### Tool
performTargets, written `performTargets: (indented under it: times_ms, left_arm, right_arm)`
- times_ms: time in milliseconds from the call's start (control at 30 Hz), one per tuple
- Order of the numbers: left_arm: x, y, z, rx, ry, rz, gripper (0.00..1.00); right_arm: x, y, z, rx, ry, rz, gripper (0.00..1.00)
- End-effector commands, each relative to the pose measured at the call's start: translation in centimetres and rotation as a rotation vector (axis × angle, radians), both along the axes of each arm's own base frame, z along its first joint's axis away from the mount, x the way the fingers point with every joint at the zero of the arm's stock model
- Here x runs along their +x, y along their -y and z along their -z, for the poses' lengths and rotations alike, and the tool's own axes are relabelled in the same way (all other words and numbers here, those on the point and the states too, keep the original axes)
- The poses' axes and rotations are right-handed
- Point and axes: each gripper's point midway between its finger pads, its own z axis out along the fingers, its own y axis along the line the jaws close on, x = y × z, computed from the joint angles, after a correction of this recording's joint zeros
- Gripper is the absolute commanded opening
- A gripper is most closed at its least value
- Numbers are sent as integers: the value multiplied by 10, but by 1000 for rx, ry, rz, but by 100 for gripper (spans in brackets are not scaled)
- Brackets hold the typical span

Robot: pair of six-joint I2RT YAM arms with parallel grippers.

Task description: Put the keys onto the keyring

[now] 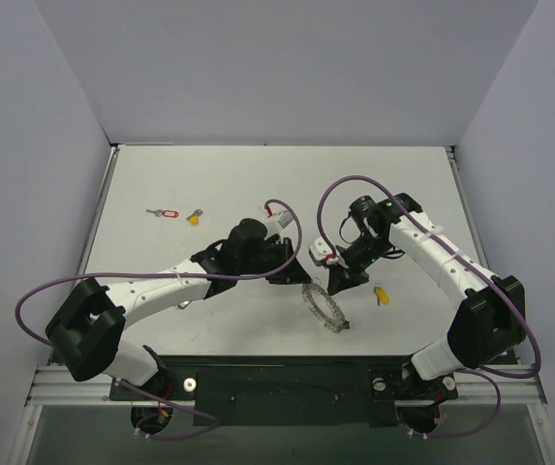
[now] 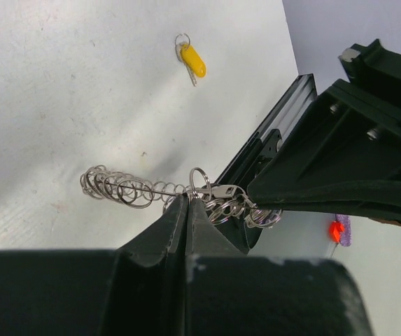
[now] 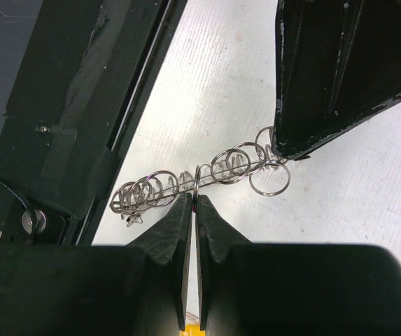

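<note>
Pinched shut, the left gripper (image 2: 188, 201) has its two dark fingers pressed flat together in the lower middle of its wrist view, with one wire loop of the keyring (image 2: 127, 189) caught at their tips. The keyring runs as a stretched line of small silver loops across the middle of that view, from a loose bunch at left centre to a tighter bunch right of centre. There the tips of the right gripper (image 3: 195, 199) bear on it.

In the right wrist view, those fingers are closed as well, a single loop standing between their tips at lower centre. The left gripper's black tip comes down from the upper right and touches the far end of the chain.

From above, both grippers meet just below the centre of the frame. The rest of the keyring hangs curved above the white table (image 1: 209, 174), just below and between them.

The keys lie loose on the table, none on the keyring. A yellow-headed key (image 1: 382, 294) is right of centre, near the right gripper. A red-tagged key (image 1: 166, 212) and a second yellow-headed key (image 1: 196, 217) sit side by side at upper left, well apart from the grippers.
</note>
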Motion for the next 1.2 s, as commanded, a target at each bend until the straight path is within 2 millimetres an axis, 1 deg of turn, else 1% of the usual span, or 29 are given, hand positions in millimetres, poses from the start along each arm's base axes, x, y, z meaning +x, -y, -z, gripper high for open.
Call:
performTargets:
  times_ms: [0,33,67,100,167,233,267,333,433,467,567,600,733,767,800,833,867,900,967,1167]
  left_arm:
    - [8,11,-41,-44,206,75,0]
    - [12,11,-44,-26,257,73,0]
    - [11,10,-44,-5,279,76,0]
    - [14,9,-46,12,334,87,0]
    - [17,6,-47,31,390,97,0]
    - [19,4,-49,47,456,119,0]
    - [20,3,-50,51,473,120,0]
    - [21,1,-52,66,533,144,0]
    - [21,1,-57,72,619,198,0]
    - [19,1,-59,73,637,212,0]
    - [17,1,-63,80,710,263,0]
    - [17,1,-63,85,725,271,0]
    - [13,1,-60,91,764,286,0]
    - [13,2,-64,78,779,282,0]
    - [13,0,-61,83,776,275,0]
    - [11,1,-63,69,787,274,0]
    - [12,0,-60,72,784,268,0]
    - [11,1,-63,62,791,263,0]
    - [11,0,-61,53,788,248,0]
    - [11,2,-62,35,786,233,0]
  right_arm:
    - [-12,-2,-13,73,-56,14,0]
    - [-11,-1,-14,77,-55,21,0]
    - [-11,-2,-14,80,-63,26,1]
    - [-11,-1,-14,83,-63,28,3]
    - [-9,-1,-14,85,-63,34,7]
    - [-9,-1,-15,88,-67,40,13]
    - [-9,-1,-16,95,-70,45,19]
    - [-9,0,-18,105,-71,56,25]
    - [-6,-1,-20,124,-84,76,28]
    - [-6,-1,-23,138,-94,89,31]
    - [3,-8,-28,170,-107,124,31]
    - [3,-10,-30,184,-137,146,32]
    - [13,-20,-28,187,-213,229,33]
    - [21,-20,-22,163,-215,264,33]
    - [26,-22,-20,146,-220,298,34]
    - [39,-24,-15,120,-254,402,35]
    - [48,-28,-12,118,-249,454,35]
    - [62,-33,-10,124,-268,560,35]
    - [74,-40,-8,166,-281,631,35]
    - [70,-45,-4,181,-345,616,32]
